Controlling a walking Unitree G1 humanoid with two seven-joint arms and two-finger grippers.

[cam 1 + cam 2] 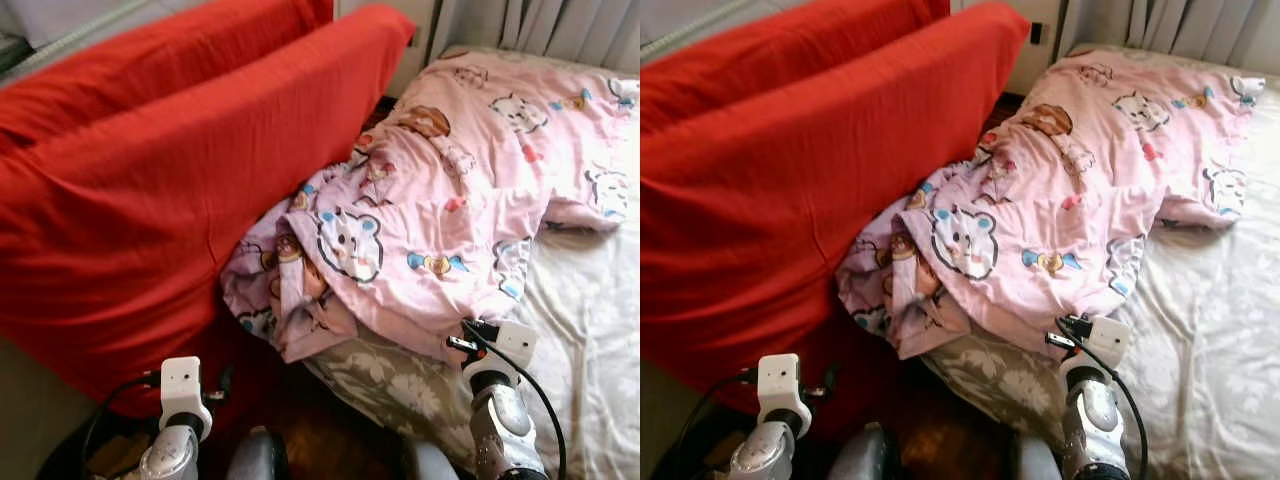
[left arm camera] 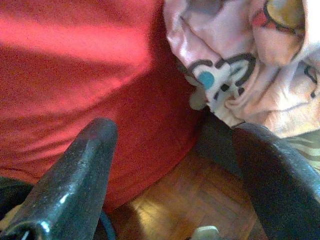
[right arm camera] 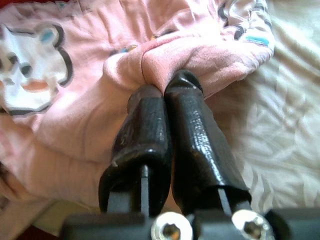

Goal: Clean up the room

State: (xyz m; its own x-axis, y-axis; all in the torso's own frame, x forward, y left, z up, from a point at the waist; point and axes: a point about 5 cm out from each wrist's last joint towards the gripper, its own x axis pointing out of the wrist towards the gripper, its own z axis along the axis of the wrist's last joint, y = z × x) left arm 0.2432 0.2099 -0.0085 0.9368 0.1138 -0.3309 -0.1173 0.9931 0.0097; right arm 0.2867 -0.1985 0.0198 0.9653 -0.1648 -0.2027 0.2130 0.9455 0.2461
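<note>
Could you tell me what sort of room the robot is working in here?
Most likely a bedroom: a bed with a pale sheet, a pink cartoon-print quilt rumpled across it, and curtains behind. A large red cushion leans beside the bed.

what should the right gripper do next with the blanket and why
Probably draw back and lift, pulling the fold up over the bed. The right gripper is shut on an edge fold of the pink blanket, which lies bunched, one end spilling off the bed against the red sofa. The left gripper hangs open at about bed height.
</note>
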